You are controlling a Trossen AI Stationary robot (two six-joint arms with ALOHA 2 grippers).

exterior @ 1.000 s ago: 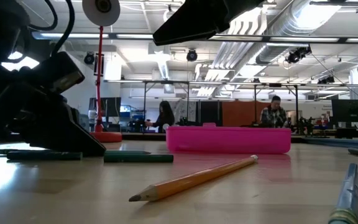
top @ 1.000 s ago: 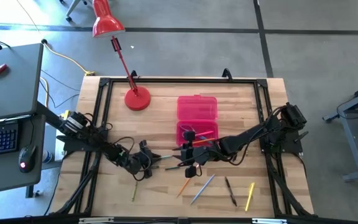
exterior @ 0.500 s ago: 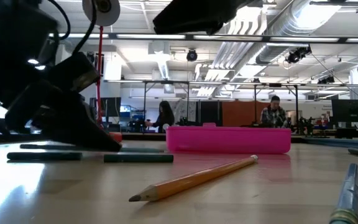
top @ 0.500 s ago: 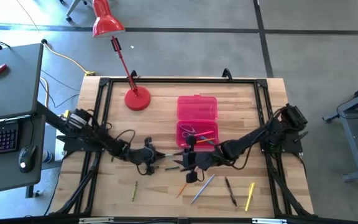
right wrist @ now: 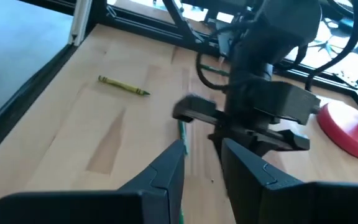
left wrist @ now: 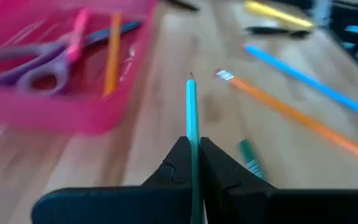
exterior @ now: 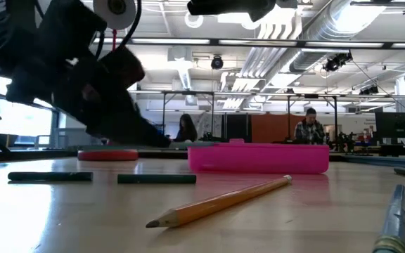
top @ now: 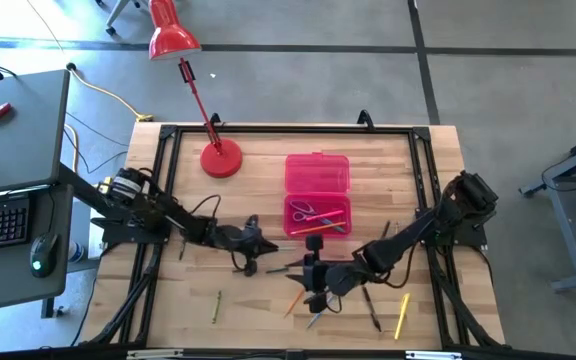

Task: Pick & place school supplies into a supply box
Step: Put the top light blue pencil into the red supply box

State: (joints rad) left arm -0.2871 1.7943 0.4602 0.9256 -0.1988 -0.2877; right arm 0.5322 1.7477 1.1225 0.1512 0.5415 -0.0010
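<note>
The hot-pink supply box lies open on the table; its tray holds purple scissors, a pink pen and an orange pencil. My left gripper hovers just left of the box, off the table, shut on a teal pencil. My right gripper is open, near side of the box, over loose pencils; a green pencil lies on the table below its fingers. An orange pencil, a blue-grey pen and two dark green pencils lie flat on the table. My left gripper pinches the teal pencil between its two fingers. The pencil runs along the fingers, and its pointed front part sticks out ahead toward the table's right. It is lifted clear of the table.
The red lamp base stands at the far left of the box, its stem leaning out beyond the far edge. A yellow pencil, a dark pen and a yellow-green pencil lie toward the near edge. People stand far behind the table.
My left gripper has risen off the table and moved right, nearer the pink box. My right gripper has drawn back from over the box's tray toward the near edge, over the loose pencils.
</note>
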